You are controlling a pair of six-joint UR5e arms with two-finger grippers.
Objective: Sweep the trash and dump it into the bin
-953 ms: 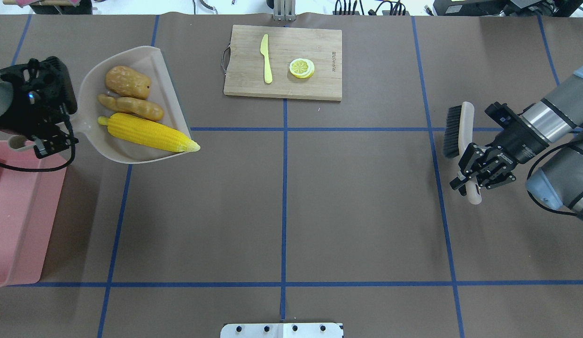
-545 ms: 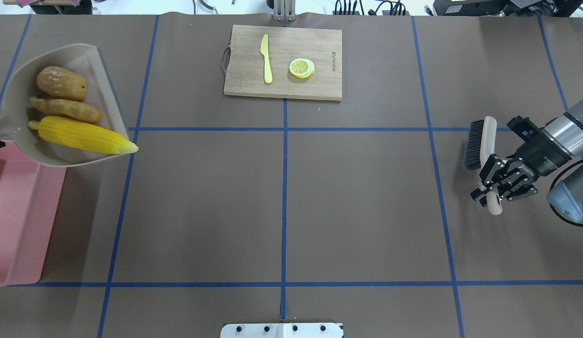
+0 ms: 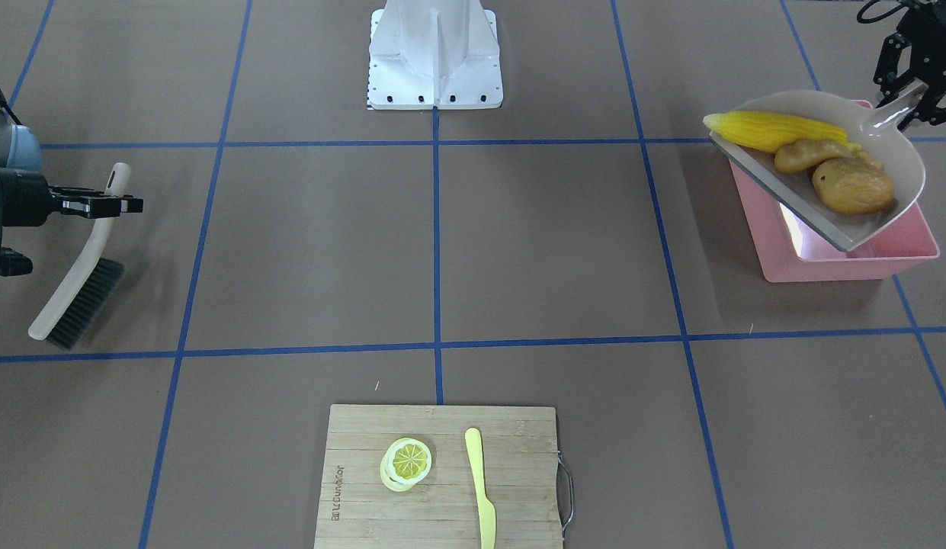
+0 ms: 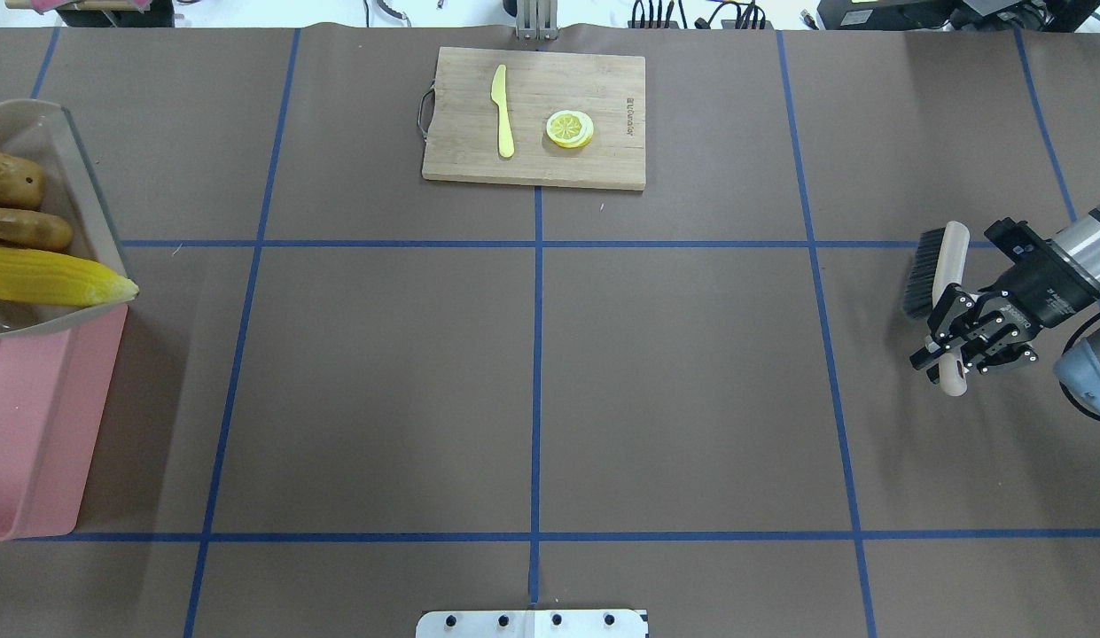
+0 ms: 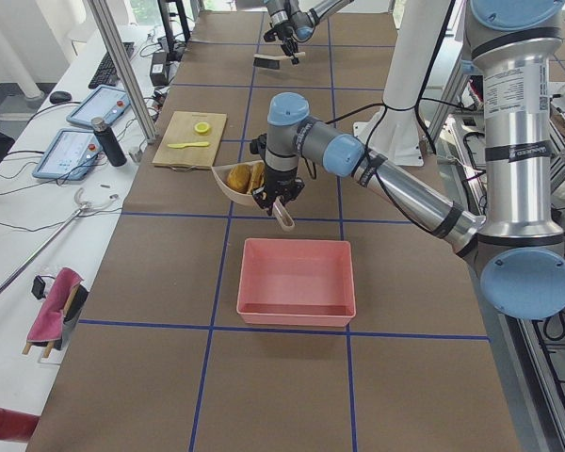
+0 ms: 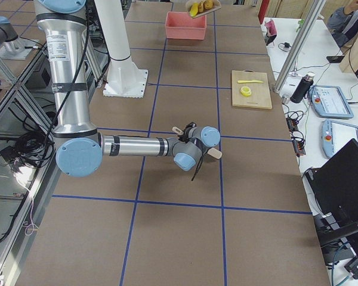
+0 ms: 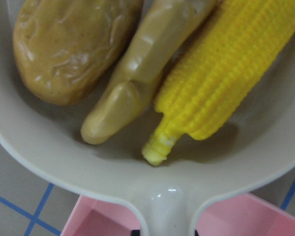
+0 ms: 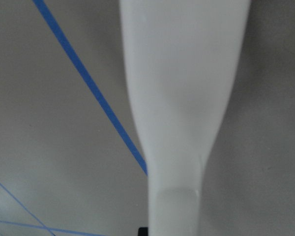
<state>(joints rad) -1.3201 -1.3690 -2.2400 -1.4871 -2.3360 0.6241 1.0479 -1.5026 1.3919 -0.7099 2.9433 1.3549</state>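
My left gripper [image 3: 909,103] is shut on the handle of the beige-grey dustpan [image 3: 831,107] and holds it in the air over one end of the pink bin [image 3: 846,267]. The yellow corn cob [image 3: 777,131], tan ginger-like root [image 3: 812,155] and brown potato [image 3: 854,185] lie in the pan. The left wrist view shows them close: corn [image 7: 226,78], root [image 7: 137,83], potato [image 7: 69,44]. In the overhead view the pan [image 4: 71,177] and the bin [image 4: 35,425] sit at the left edge, and the left gripper is out of frame. My right gripper [image 4: 953,346] is shut on a brush [image 4: 935,266] at the far right.
A wooden cutting board [image 4: 603,80] stands at the table's far middle with a pale-yellow knife [image 4: 502,111] and a lemon slice [image 4: 569,128] on it. The robot's white base [image 3: 434,57] is at the near middle. Blue tape lines cross the brown table.
My left arm has carried the dustpan with the three foods to the left, over the pink bin and partly out of the overhead view. My right arm has moved the brush further right.
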